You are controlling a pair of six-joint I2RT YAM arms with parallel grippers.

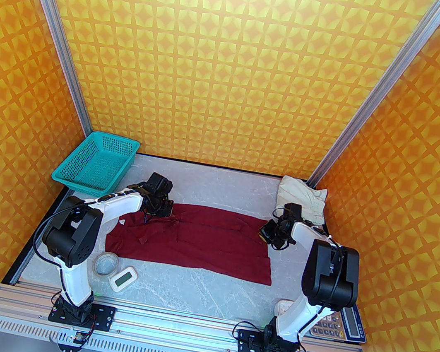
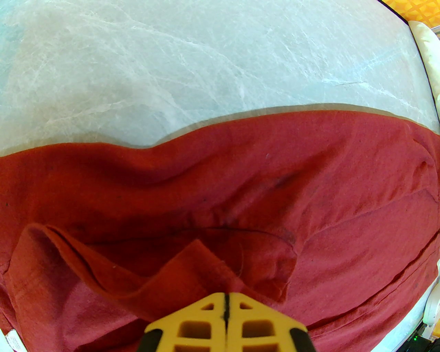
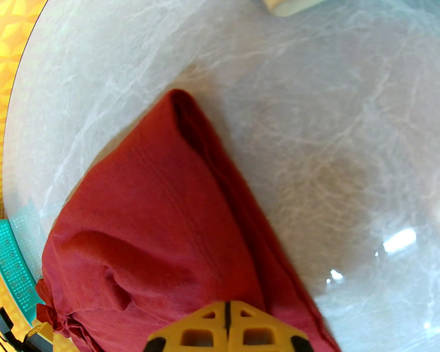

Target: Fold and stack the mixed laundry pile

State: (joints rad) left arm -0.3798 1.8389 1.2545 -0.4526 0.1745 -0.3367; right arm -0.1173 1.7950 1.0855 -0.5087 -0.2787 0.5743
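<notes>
Arm pose: both arms reach from the near rail, elbows raised and wrists pitched down onto the bench (image 1: 201, 281). The left tool (image 1: 159, 207) sits at the far left of the garment, the right tool (image 1: 272, 234) at its far right edge.

Tool state: in the left wrist view, the left tool (image 2: 227, 296) has its yellow fingers pressed together. A peaked fold of red cloth is drawn up into the tips, so I record it as pinching the shirt. In the right wrist view, the right tool (image 3: 227, 304) is likewise closed, with red cloth running in under its tips.

Task items: the dark red T-shirt (image 1: 199, 243) lies spread across the middle of the bench. It is flat on the right and rumpled on the left, where a sleeve is folded over. The cream garment (image 1: 304, 196) is bunched in the far right corner, apart from the shirt. The teal mesh basket (image 1: 96, 162) stands at the far left.

Markings: a white tag (image 1: 122, 221) shows at the shirt's left edge, and its print is unreadable. A calculator (image 1: 339, 322) sits near right, with key legends too small to read.
</notes>
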